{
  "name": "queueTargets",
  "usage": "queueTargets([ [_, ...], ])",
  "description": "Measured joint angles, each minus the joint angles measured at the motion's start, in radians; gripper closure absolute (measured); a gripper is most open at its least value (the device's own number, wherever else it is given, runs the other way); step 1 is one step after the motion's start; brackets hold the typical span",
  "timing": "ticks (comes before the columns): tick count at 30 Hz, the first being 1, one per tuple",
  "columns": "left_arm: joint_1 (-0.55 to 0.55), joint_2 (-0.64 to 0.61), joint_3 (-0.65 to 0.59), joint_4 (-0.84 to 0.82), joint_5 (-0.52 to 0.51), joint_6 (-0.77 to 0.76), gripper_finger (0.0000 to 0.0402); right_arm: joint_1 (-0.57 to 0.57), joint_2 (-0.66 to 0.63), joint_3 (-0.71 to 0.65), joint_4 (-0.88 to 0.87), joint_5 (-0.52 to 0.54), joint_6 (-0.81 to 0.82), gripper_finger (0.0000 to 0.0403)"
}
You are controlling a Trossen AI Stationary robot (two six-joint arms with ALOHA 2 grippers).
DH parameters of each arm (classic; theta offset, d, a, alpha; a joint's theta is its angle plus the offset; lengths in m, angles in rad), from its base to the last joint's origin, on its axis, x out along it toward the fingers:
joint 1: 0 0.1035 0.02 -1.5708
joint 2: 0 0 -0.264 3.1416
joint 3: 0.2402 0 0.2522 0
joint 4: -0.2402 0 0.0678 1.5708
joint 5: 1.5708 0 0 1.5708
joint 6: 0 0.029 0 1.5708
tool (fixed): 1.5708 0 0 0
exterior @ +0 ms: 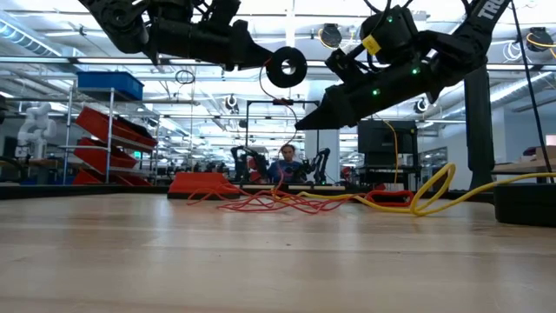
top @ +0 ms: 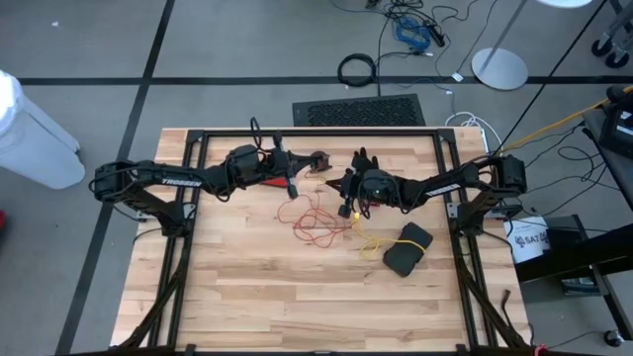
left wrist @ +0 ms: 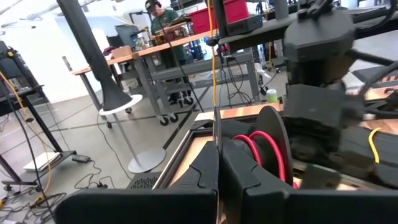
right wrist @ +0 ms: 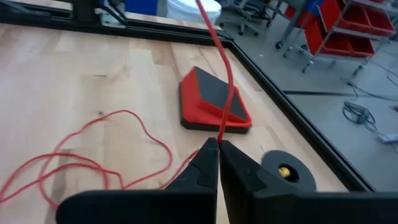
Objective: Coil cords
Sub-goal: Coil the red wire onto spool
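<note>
A red-orange cord (top: 316, 222) lies in loose loops on the wooden table, and part of it is wound on a small black reel (exterior: 287, 67) held up in the air. My left gripper (left wrist: 217, 168) is shut on that reel above the table's far middle. Just below and to the right of the reel, my right gripper (right wrist: 219, 149) is shut on the red cord. A yellow cord (top: 371, 242) lies slack to the right, and runs to a black pouch on the table. My left gripper pinches one thin flange (left wrist: 216, 134) of the reel between its two fingers, coming level from the table's left. The reel is lifted clear, its flanges upright, with red turns (left wrist: 267, 149) showing beside the fingers. My right gripper pinches a single strand of the red cord (right wrist: 220, 134) between its fingertips, slanting slightly down from the table's right. From the fingers the strand runs straight up (right wrist: 211, 37); the rest of the cord lies slack on the table (right wrist: 93, 143).
A red-and-black wedge (right wrist: 214, 102) sits near the far rail. A black pouch (top: 407, 247) lies right of the yellow cord. A black frame (top: 316, 132) borders the table. Bare wood spreads across the near half (top: 297, 307).
</note>
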Motion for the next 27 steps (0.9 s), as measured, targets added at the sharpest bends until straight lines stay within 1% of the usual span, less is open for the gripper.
queueTargets([
  [5, 0.000, 0.000, 0.000, 0.000, 0.002, -0.008, 0.0401, -0.019, 0.000, 0.000, -0.021, 0.003, 0.017, 0.0403],
  [11, 0.000, 0.000, 0.000, -0.013, 0.029, -0.010, 0.0401, -0.021, 0.000, 0.000, -0.048, 0.071, 0.018, 0.0403],
  [14, 0.000, 0.000, 0.000, -0.046, 0.029, -0.008, 0.0401, -0.021, 0.000, 0.000, -0.048, 0.092, 0.019, 0.0403],
  [18, 0.000, 0.000, 0.000, -0.113, 0.045, 0.002, 0.0401, -0.021, -0.005, 0.000, -0.050, 0.154, 0.020, 0.0403],
  [22, 0.001, 0.000, 0.000, -0.183, 0.050, 0.029, 0.0401, -0.017, -0.028, 0.000, -0.056, 0.158, 0.020, 0.0403],
  [24, 0.001, 0.000, 0.000, -0.216, 0.041, 0.048, 0.0401, -0.016, -0.047, 0.000, -0.071, 0.157, 0.020, 0.0403],
  [27, 0.001, 0.000, 0.000, -0.258, -0.012, 0.075, 0.0401, -0.016, -0.070, 0.000, -0.089, 0.157, 0.023, 0.0403],
])
